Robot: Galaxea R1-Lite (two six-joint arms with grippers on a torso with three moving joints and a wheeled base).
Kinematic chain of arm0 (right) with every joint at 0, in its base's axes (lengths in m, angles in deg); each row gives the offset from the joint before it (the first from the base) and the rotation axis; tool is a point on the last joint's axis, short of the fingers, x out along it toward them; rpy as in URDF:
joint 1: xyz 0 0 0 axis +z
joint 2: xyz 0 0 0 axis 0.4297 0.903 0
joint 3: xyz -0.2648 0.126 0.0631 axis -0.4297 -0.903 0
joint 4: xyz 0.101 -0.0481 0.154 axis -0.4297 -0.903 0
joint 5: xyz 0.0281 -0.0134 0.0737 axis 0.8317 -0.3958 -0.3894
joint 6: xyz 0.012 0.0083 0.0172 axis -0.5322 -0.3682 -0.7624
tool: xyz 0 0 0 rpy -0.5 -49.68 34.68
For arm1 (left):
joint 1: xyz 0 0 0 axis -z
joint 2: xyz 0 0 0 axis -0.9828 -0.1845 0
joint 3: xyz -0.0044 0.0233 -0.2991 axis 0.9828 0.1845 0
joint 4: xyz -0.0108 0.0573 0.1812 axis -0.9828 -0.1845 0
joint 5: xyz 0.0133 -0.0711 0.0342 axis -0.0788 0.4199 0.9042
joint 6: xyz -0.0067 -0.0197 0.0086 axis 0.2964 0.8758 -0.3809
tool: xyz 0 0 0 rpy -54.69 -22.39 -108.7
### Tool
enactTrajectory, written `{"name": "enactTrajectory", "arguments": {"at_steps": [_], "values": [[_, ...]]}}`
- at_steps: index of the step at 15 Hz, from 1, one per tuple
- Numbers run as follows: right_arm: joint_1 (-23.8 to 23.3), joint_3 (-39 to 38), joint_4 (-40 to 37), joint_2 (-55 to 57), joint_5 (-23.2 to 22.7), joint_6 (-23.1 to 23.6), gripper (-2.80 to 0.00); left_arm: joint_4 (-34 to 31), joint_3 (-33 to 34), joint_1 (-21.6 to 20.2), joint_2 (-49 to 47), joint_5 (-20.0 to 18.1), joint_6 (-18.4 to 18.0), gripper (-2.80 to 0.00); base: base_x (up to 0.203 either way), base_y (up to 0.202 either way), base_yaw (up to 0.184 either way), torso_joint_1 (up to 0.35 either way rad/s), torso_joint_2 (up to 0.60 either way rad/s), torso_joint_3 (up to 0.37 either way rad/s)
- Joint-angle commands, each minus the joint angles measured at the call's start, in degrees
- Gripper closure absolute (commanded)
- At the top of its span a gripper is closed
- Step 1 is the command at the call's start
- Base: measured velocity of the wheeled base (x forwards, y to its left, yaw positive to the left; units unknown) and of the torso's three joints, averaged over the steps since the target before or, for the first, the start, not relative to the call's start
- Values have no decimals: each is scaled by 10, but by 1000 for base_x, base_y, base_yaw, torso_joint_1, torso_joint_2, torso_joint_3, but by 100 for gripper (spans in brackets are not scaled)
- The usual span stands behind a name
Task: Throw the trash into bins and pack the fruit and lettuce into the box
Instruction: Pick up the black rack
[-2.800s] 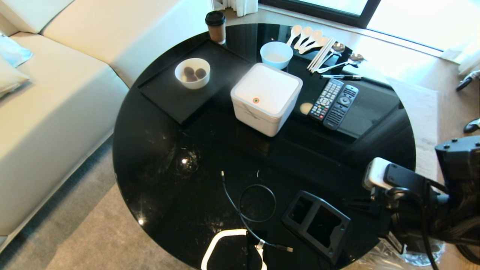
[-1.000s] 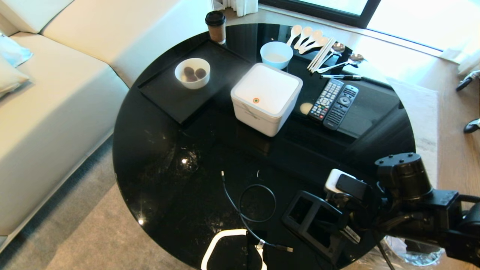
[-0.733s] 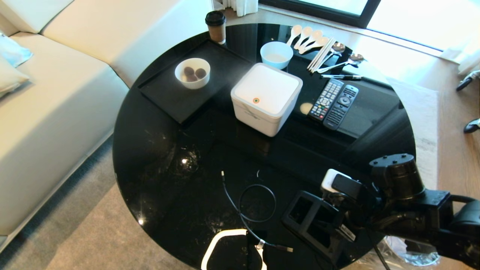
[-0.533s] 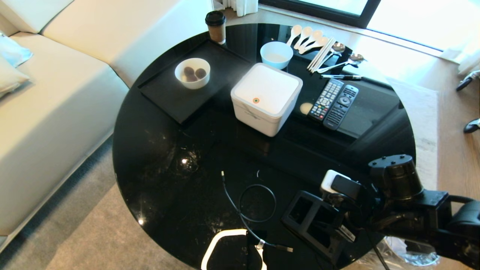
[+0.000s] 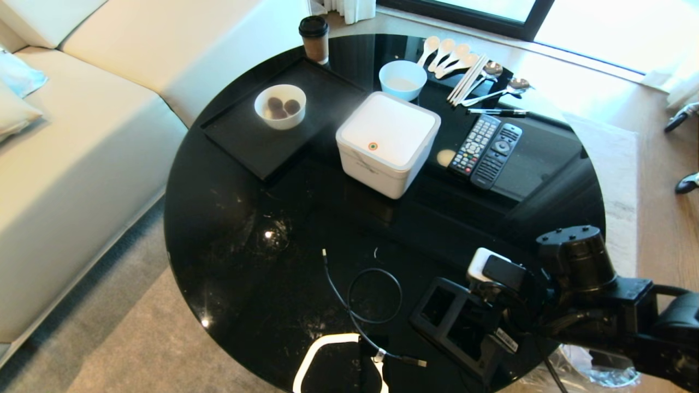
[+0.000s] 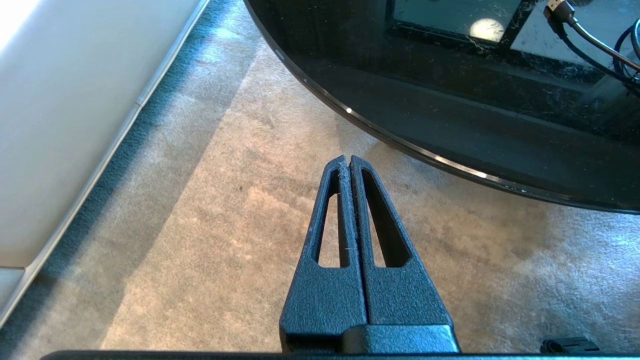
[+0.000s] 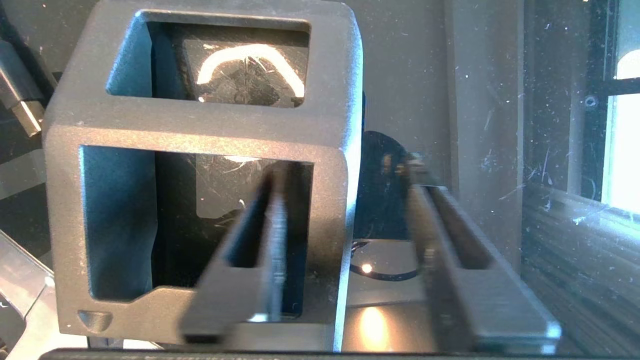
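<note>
Right pincer (image 7: 345,200) seemingly narrower astride holder (image 7: 200,135)

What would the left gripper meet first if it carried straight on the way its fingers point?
Probably the black table; the shut left gripper points nearly level, though depth is hard to judge.

A round, glossy black table (image 5: 229,229) fills the middle; a cream sofa (image 5: 82,136) runs from nine to eleven o'clock; grey carpet (image 5: 136,349) lies at seven o'clock; a dark-framed window (image 5: 491,16) at one o'clock lets in bright daylight; wood floor (image 5: 666,174) shows at three o'clock.
</note>
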State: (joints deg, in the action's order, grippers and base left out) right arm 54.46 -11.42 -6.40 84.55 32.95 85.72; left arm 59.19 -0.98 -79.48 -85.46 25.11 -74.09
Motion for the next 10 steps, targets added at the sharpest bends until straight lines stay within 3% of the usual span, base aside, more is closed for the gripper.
{"name": "enactTrajectory", "arguments": {"at_steps": [1, 10], "values": [[-1, -1, 3, -2, 0, 2, 0, 0, 0, -1, -1, 0, -1, 0, 0, 0, 0, 0, 0, 0], [-12, -4, 0, -21, -1, 2, 0, 0, 0, 0, -1, 0, -1, 0, 0, 0, 0, 0, 0, 0]]}}
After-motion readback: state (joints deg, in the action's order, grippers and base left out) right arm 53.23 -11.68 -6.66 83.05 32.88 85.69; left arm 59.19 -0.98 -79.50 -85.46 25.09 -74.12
